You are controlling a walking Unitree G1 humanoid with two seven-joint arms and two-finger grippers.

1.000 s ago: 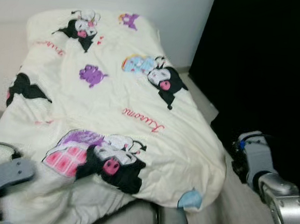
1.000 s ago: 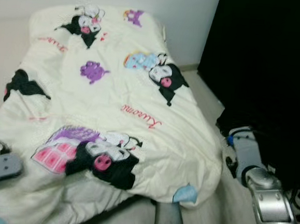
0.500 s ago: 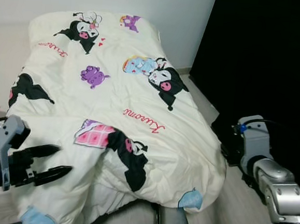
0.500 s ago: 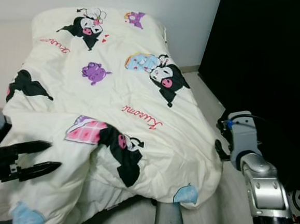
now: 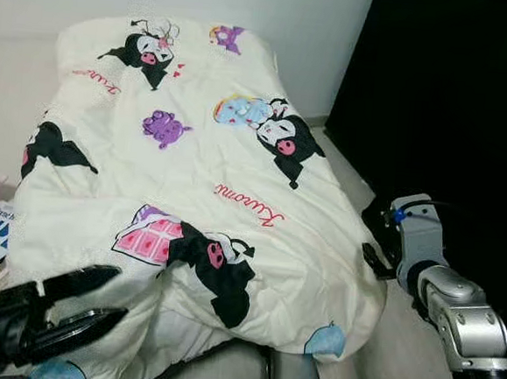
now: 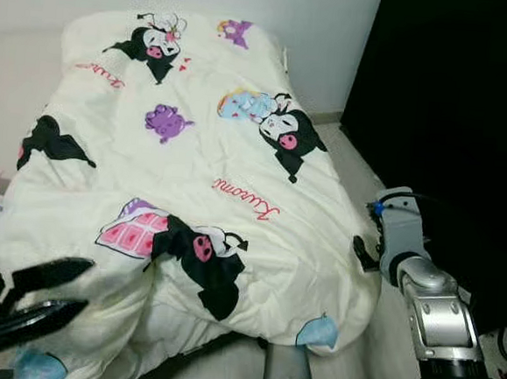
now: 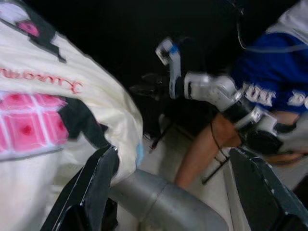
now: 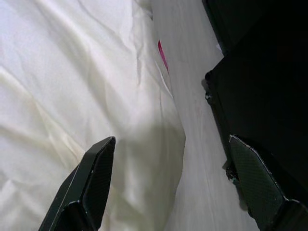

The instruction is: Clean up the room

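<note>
Black fingers of the left claw (image 5: 82, 303) stand apart and empty just beside the cream cartoon-print blanket (image 5: 202, 177), at its near corner. The right claw (image 8: 173, 183), spread wide and holding nothing, hangs at the blanket's far side edge, over pale floor (image 8: 192, 106).

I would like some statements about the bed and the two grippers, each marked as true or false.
1. The cream duvet carries cartoon prints. True.
2. The left gripper holds the duvet. False: its fingers are open, holding nothing.
3. The right gripper is at the duvet's right edge. True.
4. The duvet is plain blue. False: it is cream with black, pink and purple figures.
5. A person's bare leg appears in the left wrist view. True.
</note>
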